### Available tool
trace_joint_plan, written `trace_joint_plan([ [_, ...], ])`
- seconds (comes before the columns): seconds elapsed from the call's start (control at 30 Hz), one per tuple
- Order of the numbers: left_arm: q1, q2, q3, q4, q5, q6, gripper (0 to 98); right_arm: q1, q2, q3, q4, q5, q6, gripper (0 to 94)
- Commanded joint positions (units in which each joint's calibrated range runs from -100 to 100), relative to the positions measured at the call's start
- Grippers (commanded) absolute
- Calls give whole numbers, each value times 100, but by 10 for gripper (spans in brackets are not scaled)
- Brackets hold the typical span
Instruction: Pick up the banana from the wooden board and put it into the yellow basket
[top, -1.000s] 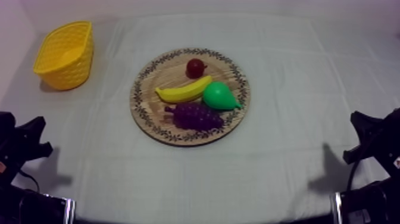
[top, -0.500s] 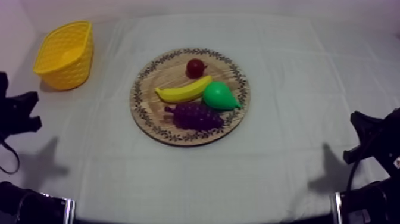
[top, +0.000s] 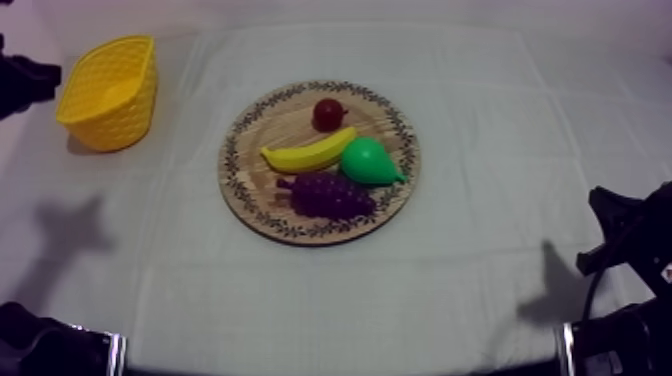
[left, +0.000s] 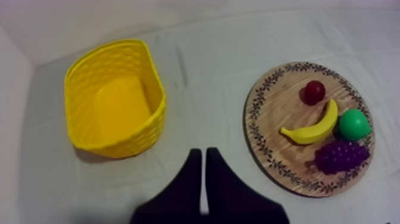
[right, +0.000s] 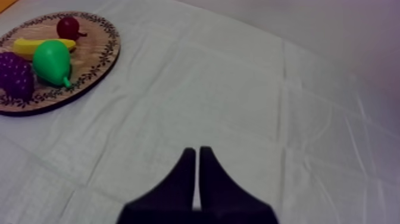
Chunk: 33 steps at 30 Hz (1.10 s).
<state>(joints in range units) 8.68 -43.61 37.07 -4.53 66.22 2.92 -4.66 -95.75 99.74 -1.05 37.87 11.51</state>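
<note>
- Banana (top: 310, 152) lies on the wooden board (top: 250, 170) at the middle of the surface (top: 500, 110). Its long axis runs across the board, from the side toward the left edge to the far right, with the hollow side turned to the small red fruit (top: 327, 113).
- Pear (top: 368, 161) sits just beside its right end and the grapes (top: 330, 194) just beside its near flank. The end toward the left edge has bare board round it, so I judge that the freer place to grip.
- Left hand (left: 202, 152) hangs above the surface between the yellow basket (top: 135, 120) and the board, fingers pressed into a narrow wedge, holding nothing. From it the banana lies toward the middle, the basket toward the far left corner.
- Right hand (right: 195, 151) is likewise closed and empty, by the right edge and well apart from the board. The left looks nearer to both banana and basket.
- Hard to tell: whether banana and pear touch. In the right wrist view the pear covers part of the banana, and in the top view the left arm (top: 22, 80) is cut off at the edge.
</note>
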Motion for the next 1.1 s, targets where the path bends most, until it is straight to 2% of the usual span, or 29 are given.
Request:
trace_joint_plan([
  [0.0,28,738,-1037,4,537,67,0,-1,-1,4,0,3,-1,4],
  [0.17,104,1647,-1861,18,1234,316,0,-1,-1,4,0,3,-1,4],
  [0.47,190,3059,-3220,151,2104,459,0,-1,-1,4,0,3,-1,4],
  [0.63,249,3720,-3745,266,2581,374,0,-1,-1,4,0,3,-1,4],
  [0.87,455,4431,-4294,258,3126,322,0,-1,-1,4,0,3,-1,4],
  [1.07,825,4933,-4947,282,3273,371,0,-1,-1,4,0,3,-1,4],
])
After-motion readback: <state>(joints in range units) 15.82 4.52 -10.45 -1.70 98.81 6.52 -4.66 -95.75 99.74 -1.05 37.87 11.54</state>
